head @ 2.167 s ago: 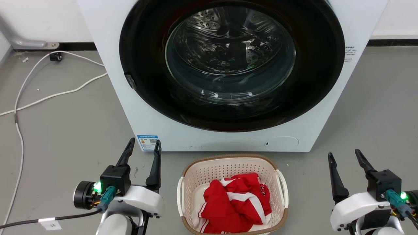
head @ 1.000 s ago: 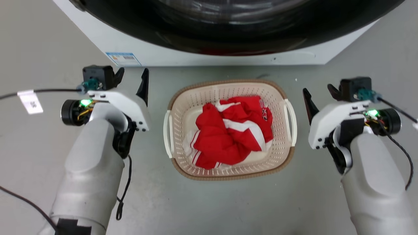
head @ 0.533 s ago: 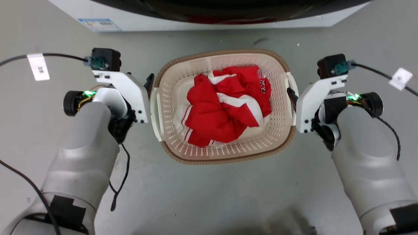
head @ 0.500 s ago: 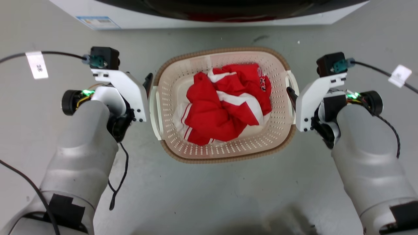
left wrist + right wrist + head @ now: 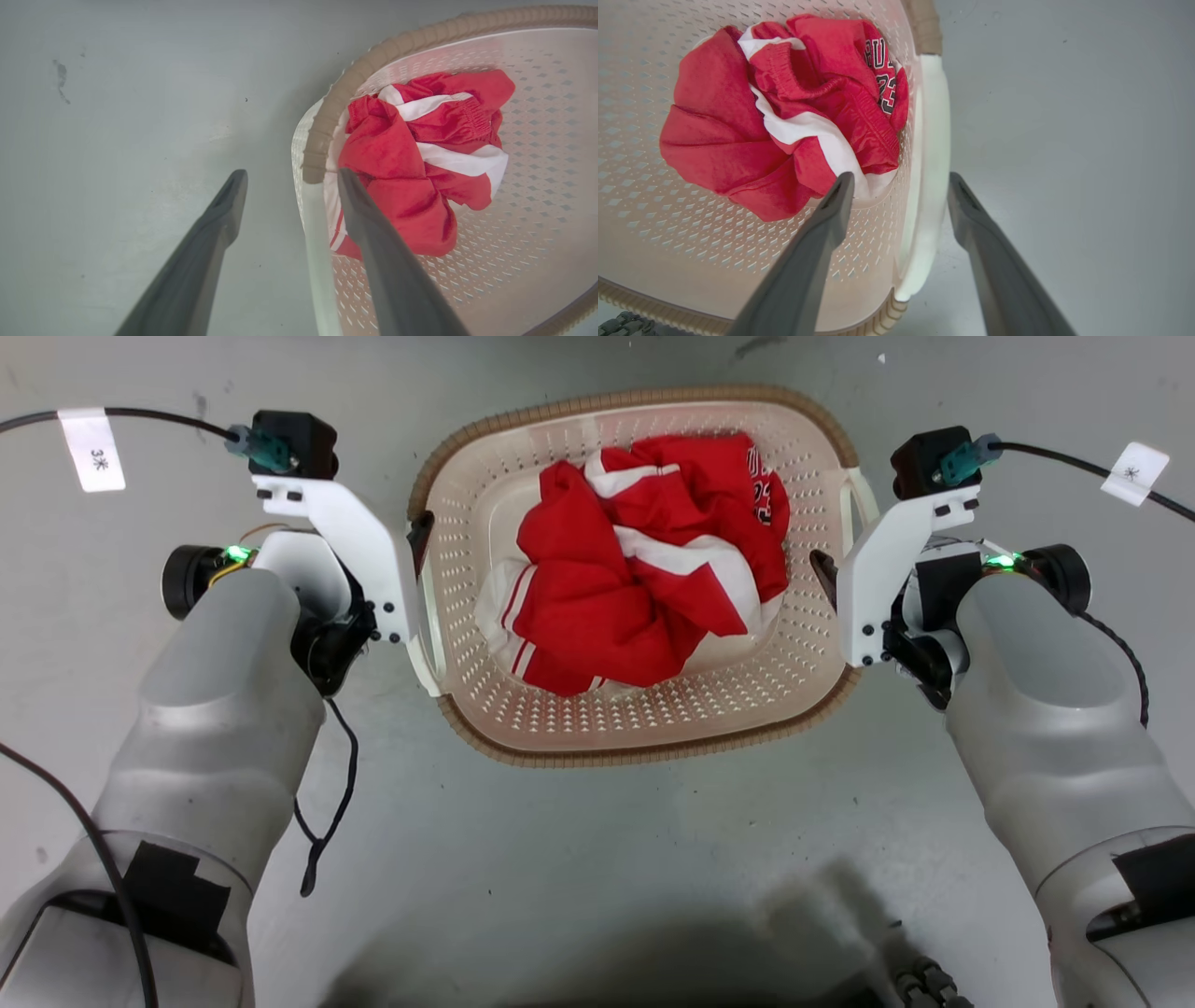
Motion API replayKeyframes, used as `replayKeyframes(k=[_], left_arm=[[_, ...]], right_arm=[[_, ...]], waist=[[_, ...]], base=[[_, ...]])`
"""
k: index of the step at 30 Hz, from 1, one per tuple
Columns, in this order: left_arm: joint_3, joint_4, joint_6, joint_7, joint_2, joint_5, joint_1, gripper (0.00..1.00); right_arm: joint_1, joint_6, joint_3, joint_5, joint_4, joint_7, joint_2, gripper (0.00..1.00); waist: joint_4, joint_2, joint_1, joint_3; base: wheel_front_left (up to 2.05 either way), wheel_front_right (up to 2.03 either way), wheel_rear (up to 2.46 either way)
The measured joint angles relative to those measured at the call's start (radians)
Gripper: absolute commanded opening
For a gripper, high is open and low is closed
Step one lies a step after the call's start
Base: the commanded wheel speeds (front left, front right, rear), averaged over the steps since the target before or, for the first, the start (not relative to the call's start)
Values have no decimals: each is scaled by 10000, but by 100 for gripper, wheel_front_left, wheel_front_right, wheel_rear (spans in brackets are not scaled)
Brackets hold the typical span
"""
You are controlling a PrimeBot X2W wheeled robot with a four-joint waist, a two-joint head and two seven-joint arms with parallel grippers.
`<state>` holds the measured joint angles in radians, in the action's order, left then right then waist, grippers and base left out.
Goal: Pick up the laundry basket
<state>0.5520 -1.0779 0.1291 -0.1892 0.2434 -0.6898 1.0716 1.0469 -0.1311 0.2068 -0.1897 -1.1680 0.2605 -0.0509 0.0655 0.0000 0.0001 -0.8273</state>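
Well into the approach, short of the lift, judging by the laundry basket [image 5: 644,753] seemingly resting on the grey floor [image 5: 597,859] between the arms. Left hand [image 5: 292,173] spread astride the left white handle [image 5: 314,233], one finger inside the wall and one outside, and right hand [image 5: 900,177] spread likewise astride the right handle [image 5: 931,140]; left to do, pinching both handles and raising the lot, red-and-white clothes [image 5: 635,579] included. Readable: "23" in black under partial letters on the red cloth, "3" plus a small mark on the left cable's white tag [image 5: 91,450], with the right cable's tag [image 5: 1132,473] too small to make out.
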Motion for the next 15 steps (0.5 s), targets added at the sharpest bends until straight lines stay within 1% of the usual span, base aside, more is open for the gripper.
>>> replayKeyframes(k=[10, 11, 12, 13, 14, 15], left_arm=[[656, -449, 2, 198, -148, -652, 338, 100], [723, -481, 0, 211, -155, -721, 385, 100], [771, -489, 0, 215, -169, -817, 415, 54], [826, -497, 2, 215, -209, -915, 426, 23], [897, -497, 0, 132, -249, -1003, 426, 0], [953, -489, 2, 86, -280, -1093, 424, 0]], right_arm=[[418, 0, 372, -558, -596, -504, 0, 99], [422, 0, 391, -621, -631, -566, -2, 50], [421, 0, 418, -738, -662, -593, -2, 35], [421, 0, 464, -840, -675, -646, -4, 0], [424, 0, 531, -918, -681, -690, -4, 0], [431, 8, 616, -1041, -696, -660, -6, 0]], waist=[[-10, 0, 0, -610], [-15, 0, 0, -638], [-19, 0, -1, -662], [-28, 0, 0, -682], [-39, 0, 0, -696], [-49, 0, -1, -705]], base=[[0, 0, 0], [0, 0, 0], [0, 0, 0], [0, 0, 0], [0, 0, 0], [0, 0, 0]])
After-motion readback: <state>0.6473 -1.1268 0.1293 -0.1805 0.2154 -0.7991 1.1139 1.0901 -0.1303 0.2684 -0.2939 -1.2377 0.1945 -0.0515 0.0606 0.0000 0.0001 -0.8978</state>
